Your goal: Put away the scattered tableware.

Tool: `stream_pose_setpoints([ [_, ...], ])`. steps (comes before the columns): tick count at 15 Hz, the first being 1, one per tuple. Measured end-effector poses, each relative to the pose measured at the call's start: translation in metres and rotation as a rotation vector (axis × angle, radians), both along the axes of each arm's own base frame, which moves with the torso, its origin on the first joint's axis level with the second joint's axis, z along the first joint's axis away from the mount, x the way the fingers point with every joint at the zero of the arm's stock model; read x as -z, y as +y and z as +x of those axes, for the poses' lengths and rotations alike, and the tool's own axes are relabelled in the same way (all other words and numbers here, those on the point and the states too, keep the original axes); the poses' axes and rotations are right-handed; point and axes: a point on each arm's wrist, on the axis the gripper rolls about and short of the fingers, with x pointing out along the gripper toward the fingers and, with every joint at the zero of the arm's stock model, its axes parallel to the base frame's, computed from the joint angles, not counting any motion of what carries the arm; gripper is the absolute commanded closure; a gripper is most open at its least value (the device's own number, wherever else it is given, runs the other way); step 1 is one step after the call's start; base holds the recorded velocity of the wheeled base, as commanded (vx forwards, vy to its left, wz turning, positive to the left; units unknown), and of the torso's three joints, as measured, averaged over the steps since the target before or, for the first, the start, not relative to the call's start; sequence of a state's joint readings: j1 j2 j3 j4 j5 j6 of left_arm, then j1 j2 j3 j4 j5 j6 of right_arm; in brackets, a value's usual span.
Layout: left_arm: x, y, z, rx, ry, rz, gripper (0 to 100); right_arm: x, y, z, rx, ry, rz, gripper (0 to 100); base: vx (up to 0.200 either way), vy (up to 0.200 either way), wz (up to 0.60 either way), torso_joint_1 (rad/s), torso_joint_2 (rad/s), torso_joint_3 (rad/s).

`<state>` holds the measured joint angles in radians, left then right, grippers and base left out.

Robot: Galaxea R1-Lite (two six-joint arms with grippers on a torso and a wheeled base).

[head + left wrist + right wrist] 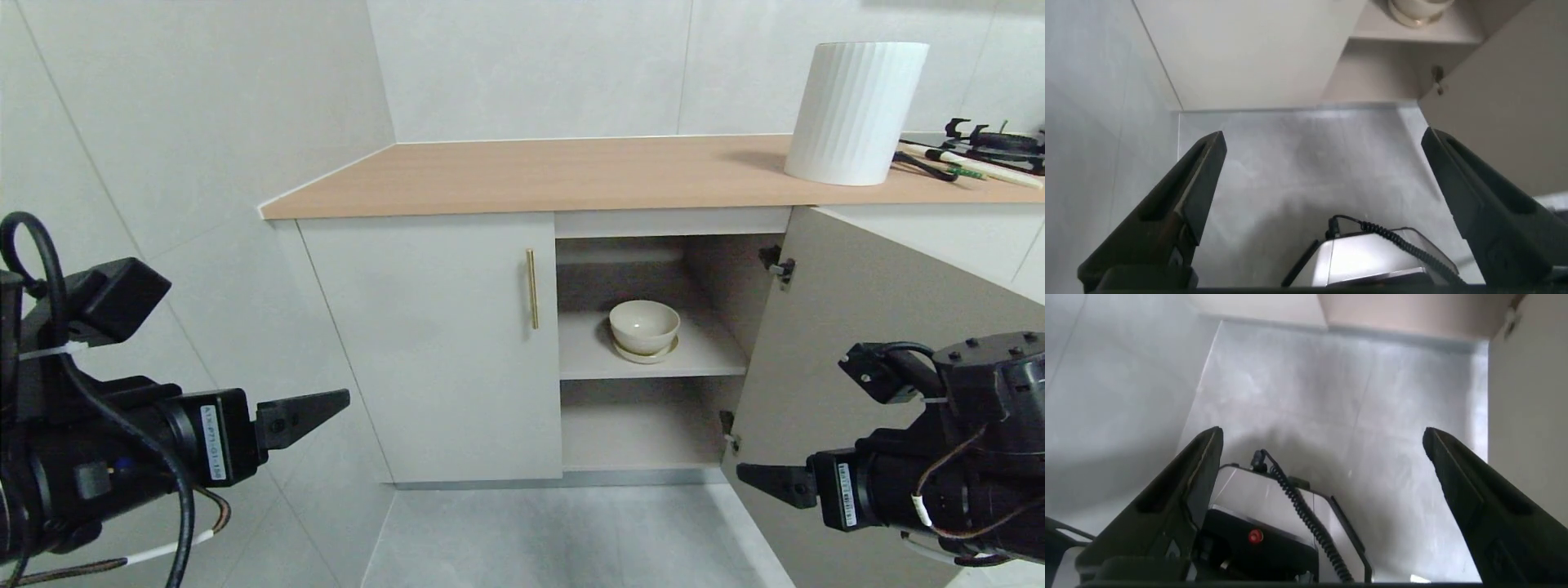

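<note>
With our left gripper (336, 400) and right gripper (749, 475) both spread wide and empty, and the bowl (644, 325) sitting on its saucer (645, 354) on the cabinet shelf (712, 356), we should probably push the open door (849, 327) shut gently from its outer face.

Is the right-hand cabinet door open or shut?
Open: the right door stands swung out, hinges exposed, and the bowl sits on a plate on the upper shelf inside.
</note>
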<state>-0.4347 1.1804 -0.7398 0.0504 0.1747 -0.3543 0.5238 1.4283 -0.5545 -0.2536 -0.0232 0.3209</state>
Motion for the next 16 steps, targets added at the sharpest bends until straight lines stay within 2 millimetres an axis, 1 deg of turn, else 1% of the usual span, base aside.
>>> stream_pose_setpoints([
  [6,0.000,0.000,0.000,0.000,0.002,0.001,0,0.000,0.000,0.000,0.000,-0.001,0.000,0,-0.200,0.000,0.00,0.004,0.00,0.003],
  [9,0.002,0.000,0.000,0.000,0.006,0.003,0,-0.002,-0.001,-0.002,0.008,-0.010,0.000,0,0.000,0.000,0.00,0.000,0.00,0.000],
  [12,0.002,0.000,-0.001,-0.001,0.005,0.003,0,-0.007,-0.009,-0.014,0.011,0.000,-0.008,0,0.000,0.000,0.00,0.000,0.00,0.000],
  [16,0.003,0.001,-0.001,-0.001,0.008,0.006,0,-0.012,-0.014,-0.023,0.014,-0.022,0.009,0,0.000,0.000,0.00,0.000,0.00,0.000],
])
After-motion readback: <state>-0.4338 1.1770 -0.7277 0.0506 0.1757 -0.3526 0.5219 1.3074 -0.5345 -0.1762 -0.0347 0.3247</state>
